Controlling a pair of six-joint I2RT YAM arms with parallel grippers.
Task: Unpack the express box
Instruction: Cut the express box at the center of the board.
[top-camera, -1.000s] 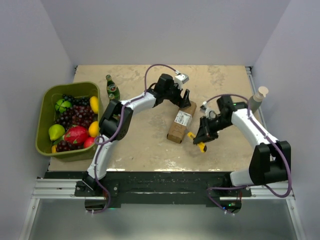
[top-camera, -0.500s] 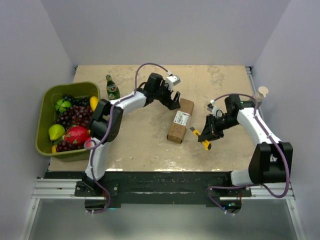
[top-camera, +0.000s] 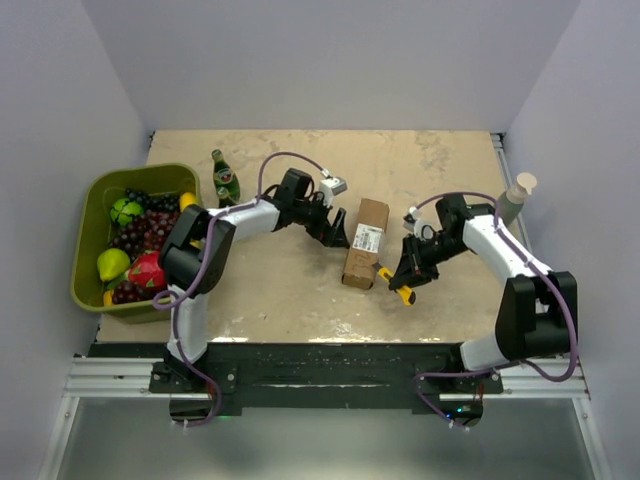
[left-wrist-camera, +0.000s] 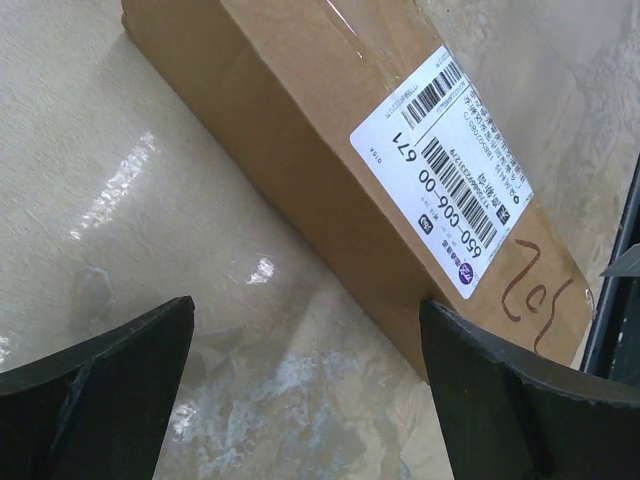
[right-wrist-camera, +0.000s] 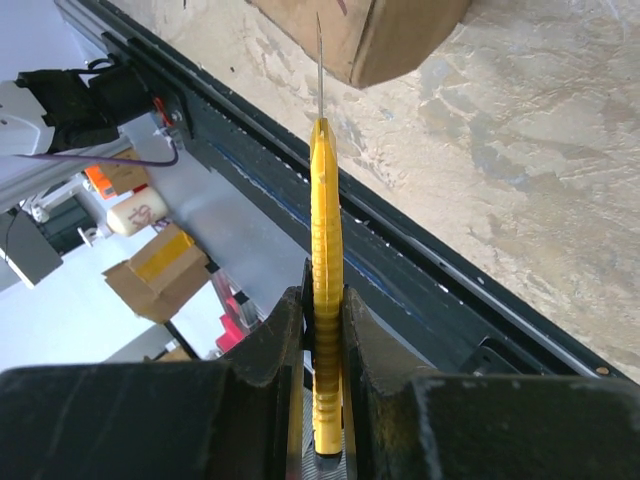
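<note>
Right pincer (right-wrist-camera: 322, 320) clamping one knife (right-wrist-camera: 324, 200); one express box (left-wrist-camera: 290, 120) on the table

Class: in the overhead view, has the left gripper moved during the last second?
Yes. The left gripper has pulled back toward the near edge of the table and a little to the left, off the far end of the express box to its left side.

Bright even light, soft shadows, table (left-wrist-camera: 120, 195) glare, foreground perhaps slightly blurred
</note>
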